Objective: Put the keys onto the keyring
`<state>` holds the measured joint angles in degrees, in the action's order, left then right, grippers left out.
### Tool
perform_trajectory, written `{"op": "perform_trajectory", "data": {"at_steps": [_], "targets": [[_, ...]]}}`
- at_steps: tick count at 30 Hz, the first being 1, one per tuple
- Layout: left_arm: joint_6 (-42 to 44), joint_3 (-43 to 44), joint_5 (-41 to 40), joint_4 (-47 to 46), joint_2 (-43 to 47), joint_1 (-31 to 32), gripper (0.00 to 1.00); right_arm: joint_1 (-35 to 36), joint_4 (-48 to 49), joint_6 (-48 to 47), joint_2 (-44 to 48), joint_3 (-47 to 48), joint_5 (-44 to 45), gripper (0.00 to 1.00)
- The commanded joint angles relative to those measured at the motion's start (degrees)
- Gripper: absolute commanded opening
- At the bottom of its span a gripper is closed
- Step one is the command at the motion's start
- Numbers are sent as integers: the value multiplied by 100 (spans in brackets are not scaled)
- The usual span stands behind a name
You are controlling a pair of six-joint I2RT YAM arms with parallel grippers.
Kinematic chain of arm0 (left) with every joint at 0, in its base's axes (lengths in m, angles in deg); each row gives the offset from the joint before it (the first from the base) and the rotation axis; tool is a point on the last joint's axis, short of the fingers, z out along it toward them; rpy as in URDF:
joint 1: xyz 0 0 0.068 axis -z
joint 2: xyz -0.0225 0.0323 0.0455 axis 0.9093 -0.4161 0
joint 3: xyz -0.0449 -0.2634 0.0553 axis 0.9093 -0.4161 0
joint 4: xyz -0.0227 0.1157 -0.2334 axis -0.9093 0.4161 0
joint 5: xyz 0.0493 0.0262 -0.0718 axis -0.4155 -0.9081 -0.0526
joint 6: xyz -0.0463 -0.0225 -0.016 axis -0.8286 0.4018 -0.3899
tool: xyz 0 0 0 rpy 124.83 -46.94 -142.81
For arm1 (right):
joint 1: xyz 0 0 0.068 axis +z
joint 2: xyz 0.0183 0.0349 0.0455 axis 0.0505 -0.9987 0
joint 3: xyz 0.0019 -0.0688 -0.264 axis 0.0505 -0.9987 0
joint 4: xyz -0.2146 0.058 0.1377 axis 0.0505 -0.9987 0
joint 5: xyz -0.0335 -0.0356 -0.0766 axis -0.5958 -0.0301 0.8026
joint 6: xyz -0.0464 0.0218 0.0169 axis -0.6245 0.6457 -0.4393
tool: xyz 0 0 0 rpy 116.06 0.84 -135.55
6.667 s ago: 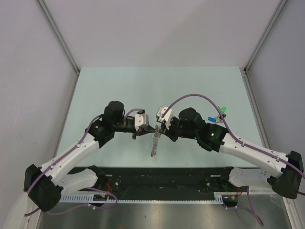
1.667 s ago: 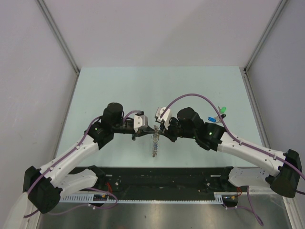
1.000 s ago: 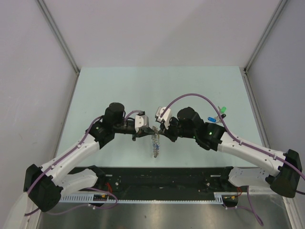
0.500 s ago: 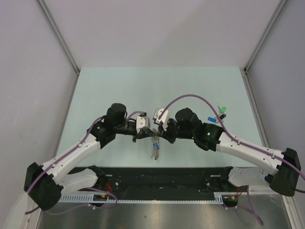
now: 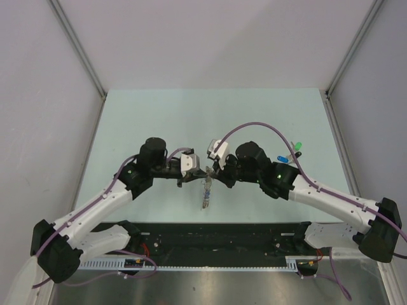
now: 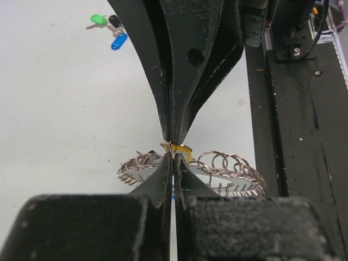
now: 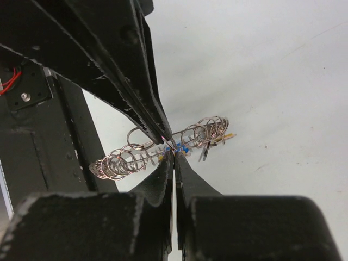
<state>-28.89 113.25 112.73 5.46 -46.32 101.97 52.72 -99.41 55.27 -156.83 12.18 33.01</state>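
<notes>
Top external: high above the keyring (image 5: 205,190), looking down from afar. Left and right wrist: close beside it, facing from opposite sides; all three share it.

The left arm (image 5: 95,206) and right arm (image 5: 331,198) wear white shells between bulky black joint housings. Purple cables (image 5: 254,129) trail along each, and a small green light (image 5: 277,171) glows on the right one. The left claw (image 6: 173,163) and right claw (image 7: 174,157) have black, tapering, scuffed fingers.
</notes>
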Motion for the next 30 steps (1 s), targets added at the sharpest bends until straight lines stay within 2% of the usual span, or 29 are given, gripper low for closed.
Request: {"op": "perform_trajectory", "data": {"at_steps": [1,7,13,17,20,23,30], "targets": [[-132,-11,341,-492,348,89,0,-270,83,255,143,57,253,0],[-298,-98,456,-780,444,80,0,-551,197,545,205,-136,-63,0],[-624,-309,395,-1352,620,71,0,-1035,452,871,302,-452,-835,0],[-922,-476,456,-1826,735,53,0,-1158,461,1011,275,-532,-995,0],[-915,-494,412,-1776,700,53,0,-1176,461,1020,275,-558,-1056,0],[-870,-450,255,-1687,647,53,0,-1228,399,1011,267,-558,-943,0],[-835,-459,-922,-1407,831,53,0,-1685,407,1283,126,-1067,-459,0]]}}
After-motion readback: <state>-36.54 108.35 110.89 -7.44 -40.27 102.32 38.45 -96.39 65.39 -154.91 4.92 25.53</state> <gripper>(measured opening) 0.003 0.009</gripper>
